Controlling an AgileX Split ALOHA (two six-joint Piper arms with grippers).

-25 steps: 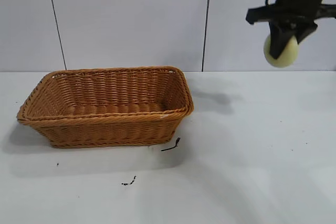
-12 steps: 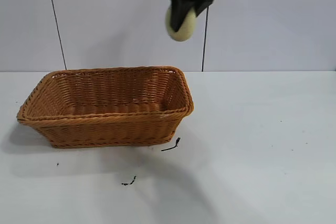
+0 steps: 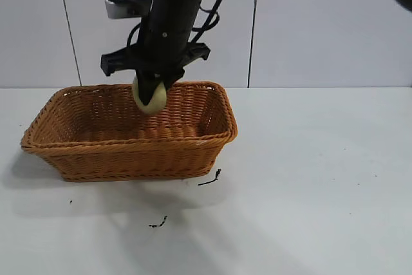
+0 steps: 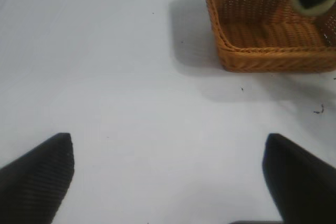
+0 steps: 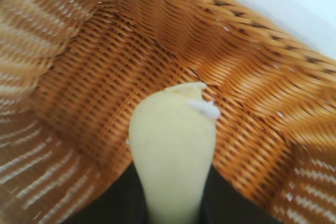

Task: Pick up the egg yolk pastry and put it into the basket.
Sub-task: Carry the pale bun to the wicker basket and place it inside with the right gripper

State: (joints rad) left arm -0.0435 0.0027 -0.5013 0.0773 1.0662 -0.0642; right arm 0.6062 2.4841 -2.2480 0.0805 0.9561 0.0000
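Where the basket (image 3: 129, 149) gapes: right gripper (image 3: 149, 91), egg yolk pastry (image 3: 149, 100).

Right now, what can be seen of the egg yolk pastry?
The egg yolk pastry is a small, matte, pale yellowish-green lump, squeezed narrow between the fingers of the right gripper. A small white fleck sits near its tip. It hangs over the basket interior, about level with the rim, touching only the gripper, not the weave.
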